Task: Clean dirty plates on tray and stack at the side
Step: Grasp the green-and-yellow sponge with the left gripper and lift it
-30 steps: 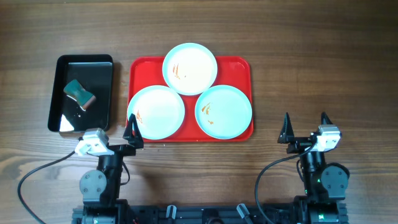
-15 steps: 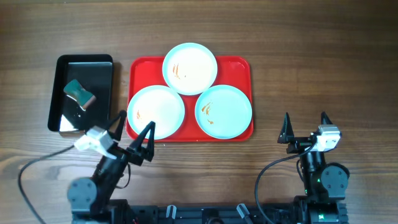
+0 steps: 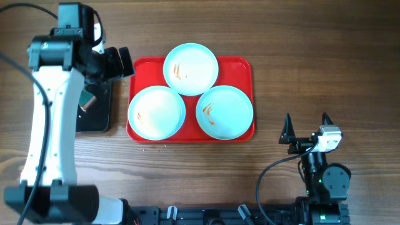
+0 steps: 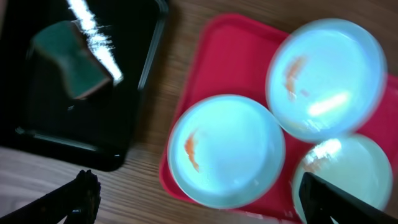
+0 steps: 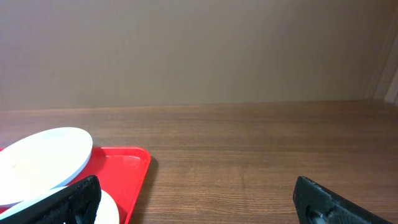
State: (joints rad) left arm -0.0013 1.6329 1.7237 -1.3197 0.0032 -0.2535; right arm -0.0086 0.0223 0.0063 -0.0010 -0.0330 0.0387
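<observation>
Left claw [image 4: 199, 199]: released, jaws wide, nothing between them. It hangs above the strip of table [image 3: 312, 50] between black tray [image 4: 37, 124] and red tray [image 3: 240, 65]. Sponge [image 4: 68, 59] ahead-left, in black tray. 3 plates [image 3: 156, 112] ahead-right, all on red tray, orange smears on each.

Right claw [image 3: 306, 120]: released, empty. Red tray ahead-left, well apart.

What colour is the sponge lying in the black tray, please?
Dark green sponge with a brownish base, clearest in the left wrist view.

Black tray [image 3: 101, 117] and sponge [image 3: 85, 100] largely behind the left arm [image 3: 51, 106]
</observation>
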